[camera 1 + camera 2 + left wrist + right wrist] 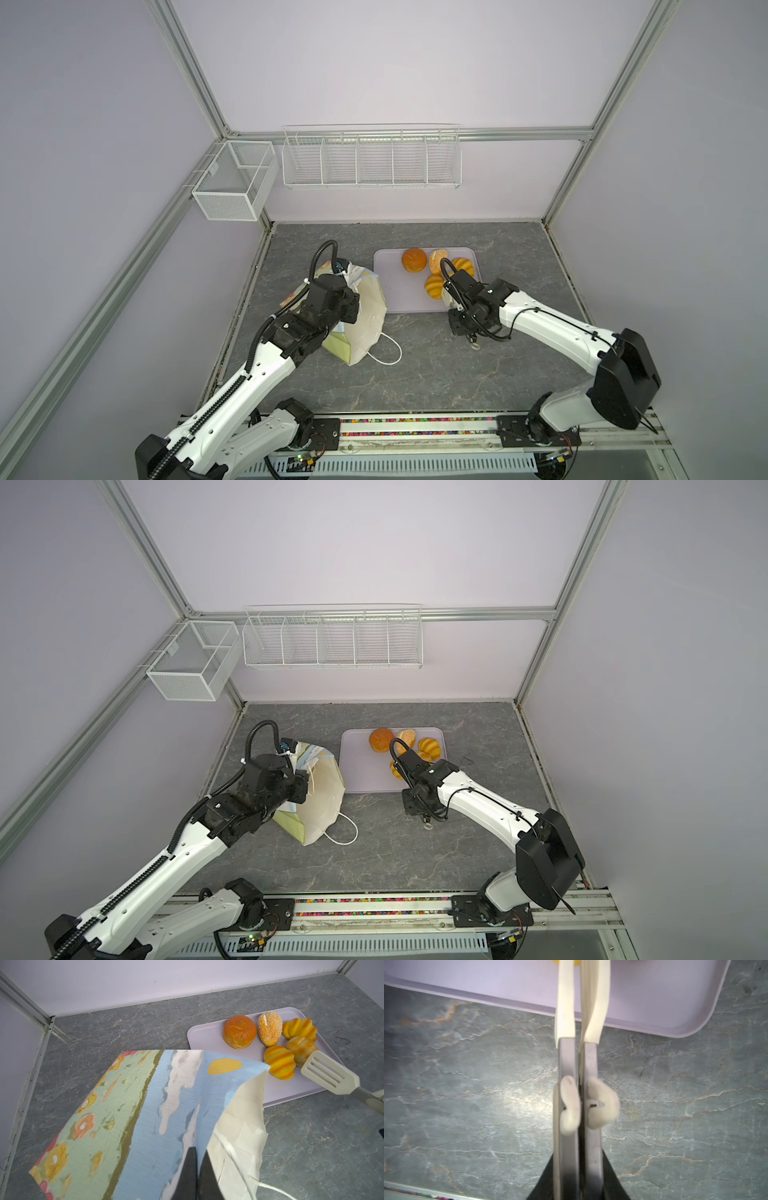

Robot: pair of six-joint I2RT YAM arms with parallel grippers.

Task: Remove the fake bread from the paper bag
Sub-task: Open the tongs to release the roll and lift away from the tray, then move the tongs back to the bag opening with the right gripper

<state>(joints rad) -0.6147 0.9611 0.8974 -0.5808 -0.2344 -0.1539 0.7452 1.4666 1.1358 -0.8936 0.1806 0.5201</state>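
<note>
Since the left claw (198,1150) is pinched shut on the paper bag (365,316) rim, with the bag tipped by the tabletop (436,365) left edge and its white lining showing, a harder pull could tear the paper or slip the grip. The bag's inside is hidden, so I can't tell if any bread is left. The right claw (578,1167) is clamped on closed tongs (324,1076) with the tips over the near edge of the tray (390,291). The tongs may twist in that grip. Five fake bread (239,1031) pieces crowd the tray's far right corner, so a bump could roll one off.
</note>
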